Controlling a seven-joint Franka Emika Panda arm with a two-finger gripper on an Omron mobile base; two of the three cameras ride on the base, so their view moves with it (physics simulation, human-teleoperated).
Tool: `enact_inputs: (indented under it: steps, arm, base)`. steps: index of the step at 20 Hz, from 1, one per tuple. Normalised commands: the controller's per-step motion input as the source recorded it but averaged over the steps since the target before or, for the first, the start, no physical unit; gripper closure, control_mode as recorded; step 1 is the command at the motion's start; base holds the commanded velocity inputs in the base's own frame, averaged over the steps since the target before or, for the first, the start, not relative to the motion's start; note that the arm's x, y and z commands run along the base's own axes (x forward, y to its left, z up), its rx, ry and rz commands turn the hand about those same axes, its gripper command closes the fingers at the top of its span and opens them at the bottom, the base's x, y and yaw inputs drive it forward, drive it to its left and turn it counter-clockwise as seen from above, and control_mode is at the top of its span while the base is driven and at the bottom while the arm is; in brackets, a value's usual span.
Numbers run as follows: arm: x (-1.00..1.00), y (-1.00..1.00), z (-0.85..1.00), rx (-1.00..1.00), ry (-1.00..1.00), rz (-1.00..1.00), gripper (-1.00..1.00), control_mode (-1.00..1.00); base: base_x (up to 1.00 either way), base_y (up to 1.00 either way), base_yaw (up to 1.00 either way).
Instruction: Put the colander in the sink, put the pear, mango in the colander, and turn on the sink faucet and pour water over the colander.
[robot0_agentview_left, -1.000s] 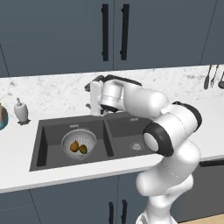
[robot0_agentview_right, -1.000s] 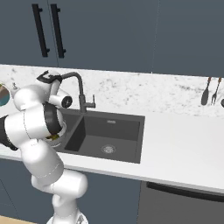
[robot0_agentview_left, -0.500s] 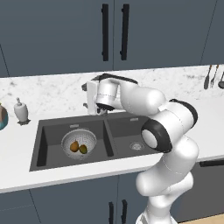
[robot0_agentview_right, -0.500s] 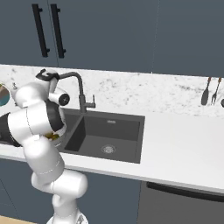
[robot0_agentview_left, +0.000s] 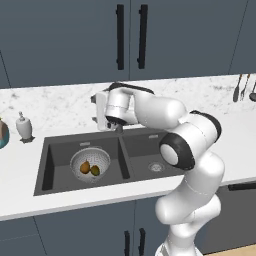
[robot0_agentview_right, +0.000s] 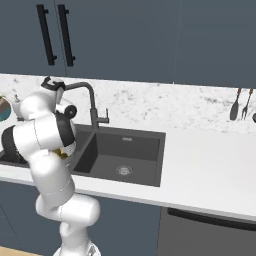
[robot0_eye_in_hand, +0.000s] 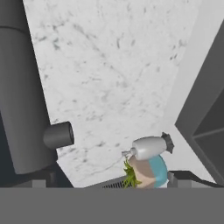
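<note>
Behind the sink, in the left base view, the arm reaches to the back rim where the two basins meet, and its hand hides most of the faucet there. The colander sits in the left basin, a round silvery bowl pierced with small holes, holding two pieces of fruit, one brownish and one greener; which is the pear and which the mango I cannot tell. A white soap bottle stands on the counter to the left of the sink. No water runs.

From the right base view, the faucet rises tall and dark from the back edge of the sink, its hooked spout bending toward the arm's side and a small lever jutting out low on the stem. The hand sits up by the end of the spout. Utensils hang on the wall far to the right of the sink.

Looking along the hand, the thick dark faucet spout fills the left side with its short outlet sticking out of it, just above the dark finger tips. Whether the gripper is open or closed I cannot tell. Beyond the faucet lie marble counter, the soap bottle and a blue jar.

The lever looks stiff, smooth and small, probably slippery metal; it likely wants a sideways push near its free end, not a squeeze.
</note>
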Motion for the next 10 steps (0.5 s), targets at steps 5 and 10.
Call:
enact_inputs:
  steps: [5, 10]
  arm:
    - [-0.06, -0.11, -0.15, 0.01, 0.02, -0.03, -1.0, -1.0]
    - [-0.61, -0.18, -0.05, 0.02, 0.0, -0.04, -1.0, -1.0]
  base:
    - [0.0, 0.0, 0.0]
    - [0.0, 0.0, 0.0]
